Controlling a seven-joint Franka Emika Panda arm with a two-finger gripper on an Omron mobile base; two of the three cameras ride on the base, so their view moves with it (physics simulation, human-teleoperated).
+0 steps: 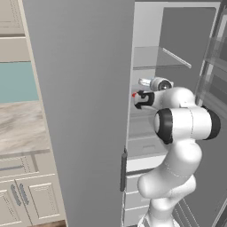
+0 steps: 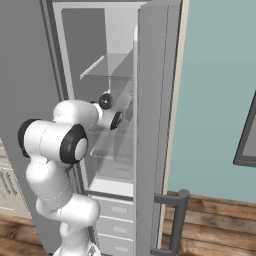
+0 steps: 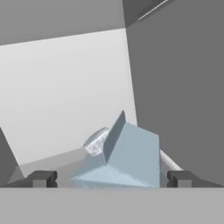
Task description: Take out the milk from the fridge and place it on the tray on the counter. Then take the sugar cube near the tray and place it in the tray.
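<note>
In the hand view the end effector (image 3: 111,178) has its two dark, blocky tips set wide apart at the bottom edge, one on either side of the milk (image 3: 124,159), touching neither face that can be seen. The milk carton's light blue gabled top fills the gap between them; its lower body is cut off by the frame, so whether it stands straight cannot be told. Just behind its ridge lies a small glinting, translucent lump (image 3: 96,142), too blurred to name. Both sit on a pale, smooth fridge shelf (image 3: 52,159) against a plain whitish back wall, with a darker grey side wall to the right.

From the base cameras the hand reaches into the fridge (image 1: 177,53) at mid height, and its tips show just inside the door edge in the left view but are hidden behind the wrist in the right. The broad flat grey door (image 1: 84,111) stands open, matte and featureless, with a dark vertical handle (image 1: 123,170). Thin glassy shelves (image 2: 107,67) and pale drawers (image 2: 117,215) show inside. To the left, a strip of marble-veined tabletop (image 1: 22,128) runs above cream panelled cabinets (image 1: 26,195).
</note>
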